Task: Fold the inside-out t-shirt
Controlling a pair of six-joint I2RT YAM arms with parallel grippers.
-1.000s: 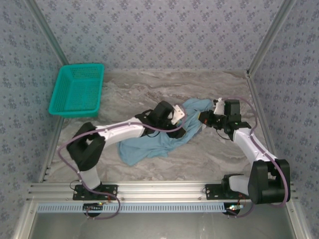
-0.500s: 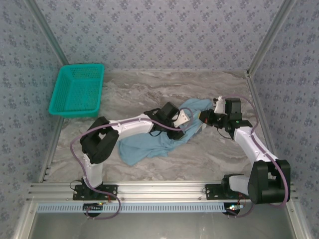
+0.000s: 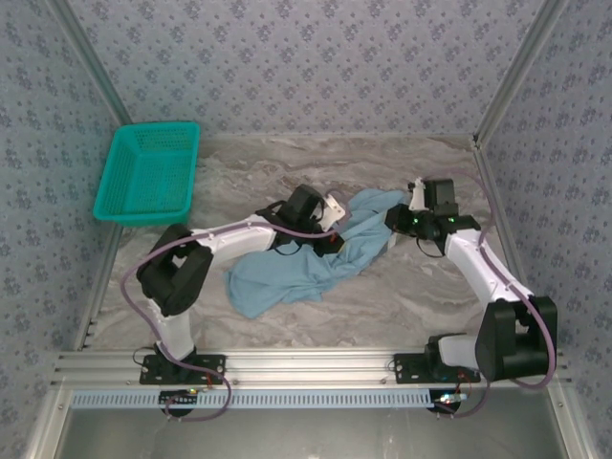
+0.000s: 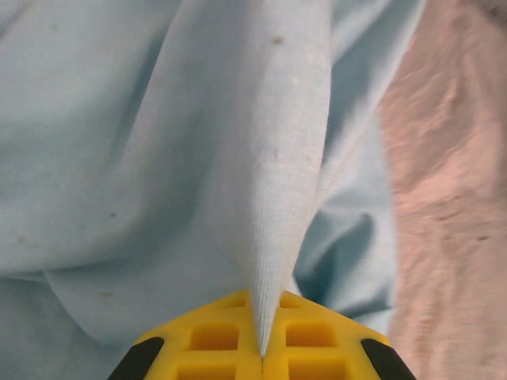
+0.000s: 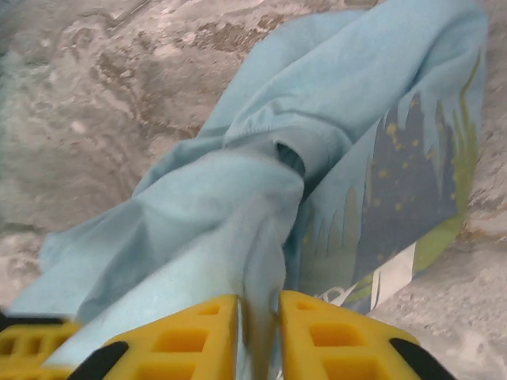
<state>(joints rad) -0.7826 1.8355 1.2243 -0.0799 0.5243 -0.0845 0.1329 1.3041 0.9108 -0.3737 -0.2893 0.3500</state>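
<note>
Top external: the inside-out t-shirt [image 3: 277, 277] lies crumpled right of the basket [image 3: 148, 172], not yet folded; left gripper [image 4: 261, 356] pinches it, right gripper [image 5: 259, 317] stands slightly parted around cloth.

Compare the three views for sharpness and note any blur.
Top external: evenly lit and sharp across the t-shirt. Left wrist: cloth weave crisp above the left claw, table blurred. Right wrist: cloth smeared at the right claw.

Marbled grey tabletop [image 3: 411, 296], blue floral walls [image 3: 306, 67]
</note>
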